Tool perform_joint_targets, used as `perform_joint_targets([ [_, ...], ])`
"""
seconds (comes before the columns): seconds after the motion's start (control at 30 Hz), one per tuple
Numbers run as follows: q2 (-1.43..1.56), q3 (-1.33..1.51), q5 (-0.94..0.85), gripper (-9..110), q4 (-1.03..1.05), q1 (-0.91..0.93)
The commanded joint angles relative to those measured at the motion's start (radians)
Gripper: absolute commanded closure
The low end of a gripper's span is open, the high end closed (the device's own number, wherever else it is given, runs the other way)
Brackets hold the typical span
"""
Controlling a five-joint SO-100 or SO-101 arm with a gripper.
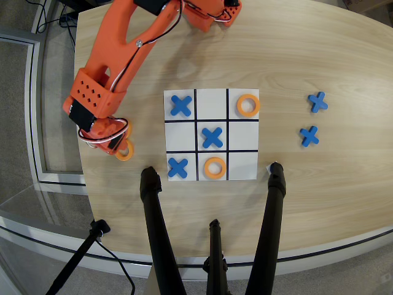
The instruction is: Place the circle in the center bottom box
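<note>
The 3x3 board (243, 138) lies mid-table in the overhead view. The middle cell of the edge row toward the orange arm's base (212, 103) is bare white. Orange rings lie in the cell to its right (248, 105) and in the middle cell of the opposite edge row (214, 167). Blue X pieces sit at the top left (180, 105), centre (212, 137) and bottom left (177, 167). My gripper (118, 140) hangs left of the board, right over a loose orange ring (126, 152) that peeks out under its tip. Its body hides the jaws.
Two spare blue X pieces (317, 101) (309, 136) lie right of the board. Three black tripod legs (156, 221) (270, 215) (214, 246) rise from the near table edge just below the board. The table's curved edge runs close to the gripper's left.
</note>
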Motion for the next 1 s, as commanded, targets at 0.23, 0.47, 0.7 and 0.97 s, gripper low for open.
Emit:
perform_joint_targets([
  [0.23,0.043,0.058,0.005,75,0.012,-0.043],
  [0.47,0.026,0.094,-0.018,75,-0.041,-0.008],
  [0.7,0.003,0.095,-0.052,75,-0.058,0.023],
  [0.97,-0.023,0.110,-0.074,73,-0.066,0.029],
])
